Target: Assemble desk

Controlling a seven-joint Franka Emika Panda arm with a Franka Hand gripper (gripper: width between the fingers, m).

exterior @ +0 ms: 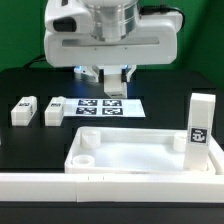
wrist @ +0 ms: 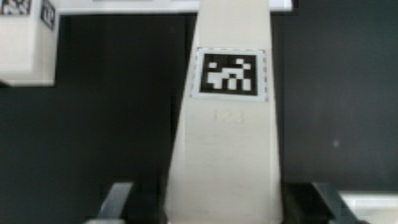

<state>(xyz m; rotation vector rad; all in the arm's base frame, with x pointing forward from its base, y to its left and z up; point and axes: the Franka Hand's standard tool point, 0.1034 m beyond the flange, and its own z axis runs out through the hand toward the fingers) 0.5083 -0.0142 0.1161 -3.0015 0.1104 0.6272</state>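
In the wrist view a long white desk leg with a black-and-white tag runs straight out from my gripper. Its dark fingers press on both sides of the leg, so it is shut on it. In the exterior view the gripper hangs well above the table at the back, with the held leg between its fingers. The desk slab lies rim-up in front. One leg stands upright at the slab's corner on the exterior view's right. Two more legs lie at the left.
The marker board lies flat just in front of the gripper. A long white border rail runs along the front of the table. In the wrist view another tagged white part shows at the picture's edge.
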